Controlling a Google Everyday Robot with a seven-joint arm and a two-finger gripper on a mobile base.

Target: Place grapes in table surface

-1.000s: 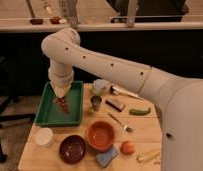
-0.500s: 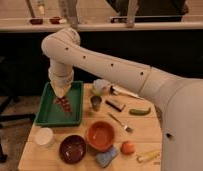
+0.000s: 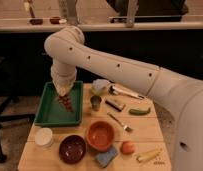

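My gripper (image 3: 64, 96) points down over the green tray (image 3: 47, 116) at the table's left side. It is shut on the grapes (image 3: 67, 104), a small dark purple-brown cluster that hangs well above the tray floor. The white arm reaches in from the right and hides the gripper's upper part. The light wooden table surface (image 3: 145, 127) extends to the right of and in front of the tray.
On the table stand a metal cup (image 3: 96, 103), a whitish cloth (image 3: 100, 86), a brush (image 3: 126, 93), a dark bar (image 3: 115, 104), a green chili (image 3: 139, 111), a fork (image 3: 120, 122), an orange bowl (image 3: 100, 135), a maroon bowl (image 3: 72, 148), a white cup (image 3: 43, 137), a blue sponge (image 3: 106, 157), an orange-red fruit (image 3: 127, 147) and a yellow piece (image 3: 148, 155).
The gripper with the grapes has shifted slightly to the right over the tray. Everything on the table has stayed where it was.
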